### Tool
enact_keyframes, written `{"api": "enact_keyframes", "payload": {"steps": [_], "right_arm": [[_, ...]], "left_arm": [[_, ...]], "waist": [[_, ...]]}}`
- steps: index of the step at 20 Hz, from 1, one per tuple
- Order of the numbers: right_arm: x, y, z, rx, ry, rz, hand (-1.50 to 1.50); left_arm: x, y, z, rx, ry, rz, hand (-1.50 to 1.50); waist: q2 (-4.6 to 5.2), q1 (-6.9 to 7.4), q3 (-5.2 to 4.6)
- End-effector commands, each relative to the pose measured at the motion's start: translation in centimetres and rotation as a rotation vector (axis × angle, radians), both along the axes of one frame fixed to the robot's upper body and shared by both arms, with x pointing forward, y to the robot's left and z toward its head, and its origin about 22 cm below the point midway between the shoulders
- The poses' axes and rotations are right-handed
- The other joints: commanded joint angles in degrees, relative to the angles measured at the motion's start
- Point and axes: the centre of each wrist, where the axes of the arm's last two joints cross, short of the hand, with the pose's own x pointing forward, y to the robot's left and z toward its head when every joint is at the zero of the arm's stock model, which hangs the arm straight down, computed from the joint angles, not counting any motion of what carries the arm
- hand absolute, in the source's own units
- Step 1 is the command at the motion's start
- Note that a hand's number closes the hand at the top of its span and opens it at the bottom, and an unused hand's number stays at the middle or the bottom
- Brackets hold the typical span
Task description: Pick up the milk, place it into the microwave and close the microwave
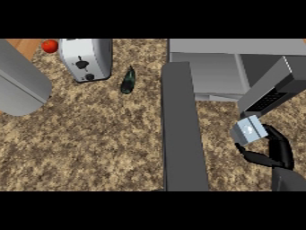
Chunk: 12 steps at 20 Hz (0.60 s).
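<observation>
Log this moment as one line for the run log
right robot hand: holds milk | microwave: door open | milk: outside | left robot hand: unseen

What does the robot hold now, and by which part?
The right hand holds the small grey-blue milk carton by its lower end, fingers curled round it. No left hand shows.

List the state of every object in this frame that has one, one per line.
milk: held off the counter in the right hand, in front of the microwave
microwave: open
microwave door: swung out toward the robot
toaster: standing on the counter, lever visible
left hand: not in view
</observation>
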Motion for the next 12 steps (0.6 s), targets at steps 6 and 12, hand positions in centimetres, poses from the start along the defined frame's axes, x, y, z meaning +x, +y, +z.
{"api": "enact_keyframes", "payload": {"steps": [6, 12], "right_arm": [[0.1, 3.1, -1.2, 0.058, -0.097, 0.146, 1.50], [1.6, 7.6, -1.4, 0.055, -0.127, 0.243, 1.50]], "left_arm": [[-0.2, -0.1, 1.5, 0.001, -0.039, -0.034, -1.50], [-0.2, -0.8, 0.0, -0.010, -0.058, -0.020, -1.50]], "waist": [[0.09, 0.28, 0.10], [0.14, 0.39, 0.06]]}}
